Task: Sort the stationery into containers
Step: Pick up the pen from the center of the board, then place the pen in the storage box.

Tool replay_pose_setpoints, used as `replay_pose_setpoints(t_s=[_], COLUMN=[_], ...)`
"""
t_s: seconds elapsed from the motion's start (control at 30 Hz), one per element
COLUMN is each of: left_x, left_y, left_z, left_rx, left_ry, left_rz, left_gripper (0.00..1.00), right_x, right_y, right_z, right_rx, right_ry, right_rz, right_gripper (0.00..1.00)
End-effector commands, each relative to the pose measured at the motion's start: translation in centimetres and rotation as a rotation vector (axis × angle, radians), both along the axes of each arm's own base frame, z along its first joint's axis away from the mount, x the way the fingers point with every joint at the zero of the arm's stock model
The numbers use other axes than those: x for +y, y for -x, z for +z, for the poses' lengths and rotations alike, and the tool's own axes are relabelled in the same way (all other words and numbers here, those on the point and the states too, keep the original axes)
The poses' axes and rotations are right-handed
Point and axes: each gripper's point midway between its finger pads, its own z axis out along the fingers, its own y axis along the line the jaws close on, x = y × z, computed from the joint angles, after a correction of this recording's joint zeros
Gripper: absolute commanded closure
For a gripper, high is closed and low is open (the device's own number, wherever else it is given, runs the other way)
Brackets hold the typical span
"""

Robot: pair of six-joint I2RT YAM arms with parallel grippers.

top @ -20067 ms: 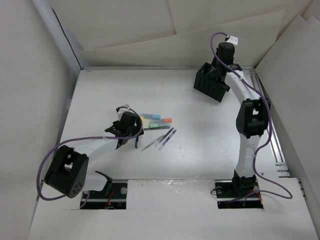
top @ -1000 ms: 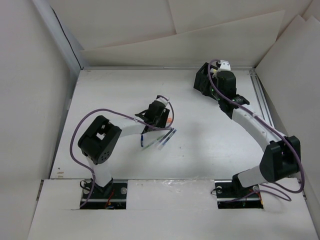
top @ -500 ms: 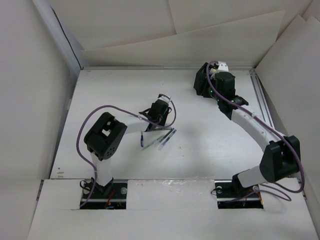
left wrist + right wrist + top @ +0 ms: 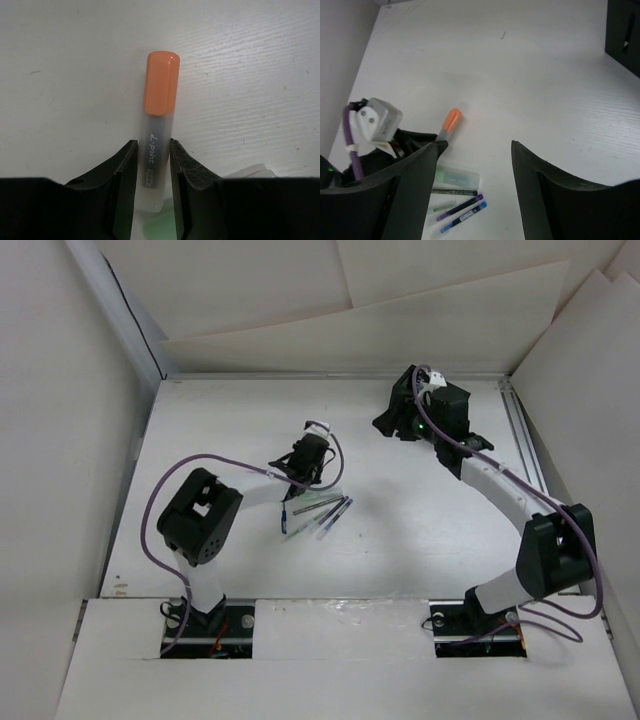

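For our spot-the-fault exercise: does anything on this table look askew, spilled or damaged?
Nothing stands out. The orange-capped marker is whole, cap on, gripped by the left hand; the other pens lie loose on the table at mixed angles, nothing spilled.

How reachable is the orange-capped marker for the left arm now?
Likely yes: the left gripper has a jaw each side of the marker barrel, held off the table, nothing between.

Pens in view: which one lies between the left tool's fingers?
The orange-capped marker with the frosted barrel. The left tool flanks its barrel on both sides, while the other pens lie loose nearby.
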Motion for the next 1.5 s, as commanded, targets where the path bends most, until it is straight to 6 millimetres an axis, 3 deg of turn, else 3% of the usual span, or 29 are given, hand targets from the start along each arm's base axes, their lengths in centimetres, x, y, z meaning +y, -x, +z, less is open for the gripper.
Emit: replay_pose_setpoints(t_s=[0.0,0.1,0.13,0.17,0.23,0.3,0.37,0.47,0.8,0.93,1.07,1.2,1.27,1.47], left_x=[0.4,-0.3,-0.4,-0.5,-1.6,-2.7,-3.6,-4.2,-5.3,-5.4,-5.6,-5.6,-5.6,-5.7], left_y=[-1.4,-0.6,-0.3,0.4,1.4,3.0,3.9,5.4,6.5,6.7,6.7,6.6,6.6,6.5], left_z=[7.6,9.4,11.0,10.7,12.4,11.9,13.2,13.2,14.8,14.8,14.6,14.3,14.3,14.1], left_rx=[-0.166,-0.192,-0.222,-0.213,-0.236,-0.204,-0.219,-0.210,-0.232,-0.228,-0.226,-0.218,-0.218,-0.218], left_ry=[0.148,0.231,0.269,0.282,0.365,0.424,0.498,0.548,0.590,0.593,0.597,0.592,0.592,0.592], left_rz=[0.053,0.018,0.001,-0.022,-0.087,-0.171,-0.220,-0.285,-0.350,-0.358,-0.367,-0.365,-0.365,-0.365], left_gripper=[0.93,0.93,0.93,0.93,0.93,0.93,0.93,0.91,0.90,0.90,0.90,0.90,0.90,0.88], right_x=[1.4,2.3,2.7,3.1,4.0,4.5,5.2,6.6,10.0,10.7,11.5,11.6,12.0,11.9], right_y=[0.1,0.2,0.4,0.5,1.0,1.2,1.5,2.2,2.7,3.0,3.3,3.3,3.5,3.4], right_z=[2.0,1.9,1.9,1.3,1.9,2.4,2.1,2.1,0.6,0.1,-0.8,-0.7,-1.2,-1.2], right_rx=[-0.046,-0.030,-0.025,0.000,-0.004,-0.014,-0.002,0.017,0.068,0.077,0.100,0.106,0.117,0.115], right_ry=[-0.100,-0.140,-0.156,-0.169,-0.200,-0.232,-0.254,-0.272,-0.283,-0.276,-0.273,-0.279,-0.277,-0.275], right_rz=[0.098,0.165,0.187,0.207,0.272,0.303,0.352,0.413,0.481,0.484,0.499,0.497,0.504,0.495], right_gripper=[0.33,0.32,0.31,0.29,0.28,0.27,0.25,0.21,0.16,0.24,0.37,0.58,0.60,0.80])
